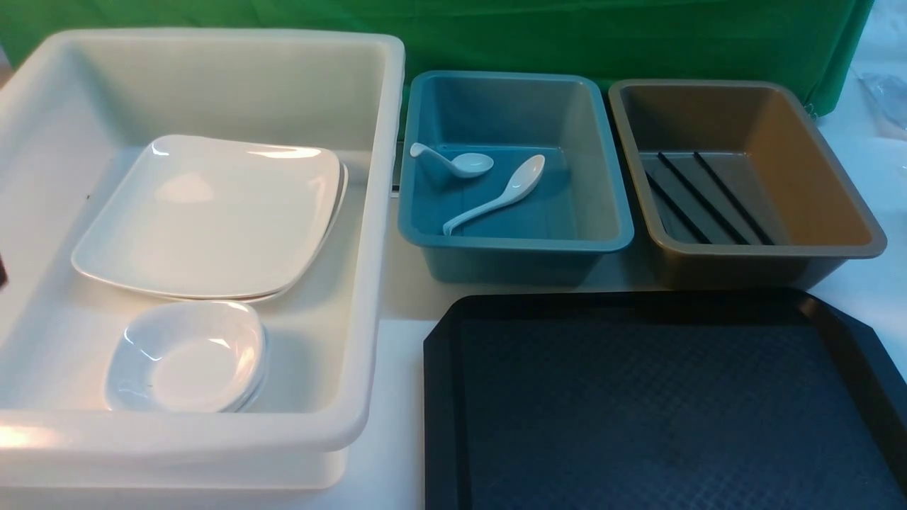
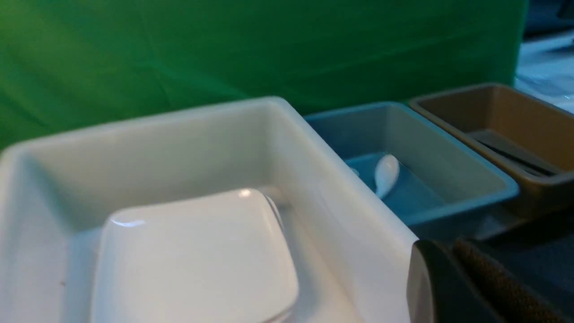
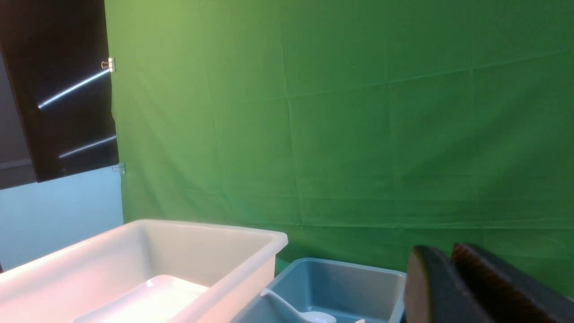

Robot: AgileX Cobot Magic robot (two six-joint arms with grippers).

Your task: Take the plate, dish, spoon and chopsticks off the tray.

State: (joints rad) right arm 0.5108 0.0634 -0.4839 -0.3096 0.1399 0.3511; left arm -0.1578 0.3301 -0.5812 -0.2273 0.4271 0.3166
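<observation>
The tray (image 1: 666, 404) lies bare, so the clearing looks done; the plate (image 1: 205, 212) sits in the white bin (image 1: 212, 42) left of it, spoon (image 1: 496, 195) and chopsticks (image 1: 708, 198) in bins behind it; both grippers' jaws look closed, holding nothing.

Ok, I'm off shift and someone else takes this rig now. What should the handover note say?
Left gripper and right gripper: only partly in view, fingers close together, nothing seen between them.
Plate and dish: in the white bin.
Spoon: in the blue bin, beside a shorter spoon.
Chopsticks: in the brown bin.
Tray: nothing on the part in view.
Done: all four appear cleared. Left: probably nothing.
</observation>
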